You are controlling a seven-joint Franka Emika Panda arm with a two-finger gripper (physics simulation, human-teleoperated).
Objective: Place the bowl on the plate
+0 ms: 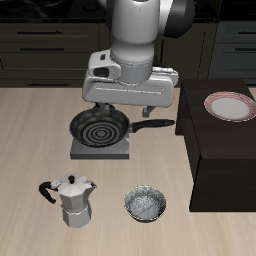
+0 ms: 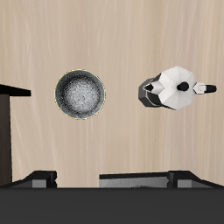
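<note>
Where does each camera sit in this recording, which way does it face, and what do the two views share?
Exterior view: in front of the table and above it, facing the robot; the arm and gripper hang over the frying pan, with the plate on a dark cabinet.
Wrist view: on the gripper, looking straight down at the table; only dark gripper parts show at one edge.
Shared: the bowl and the moka pot appear in both.

The gripper's fingertips are hidden behind the frying pan, so its state is unclear; the frying pan (image 1: 98,128) seems to partly cover it; the dark cabinet (image 1: 222,150) runs off-frame.
</note>
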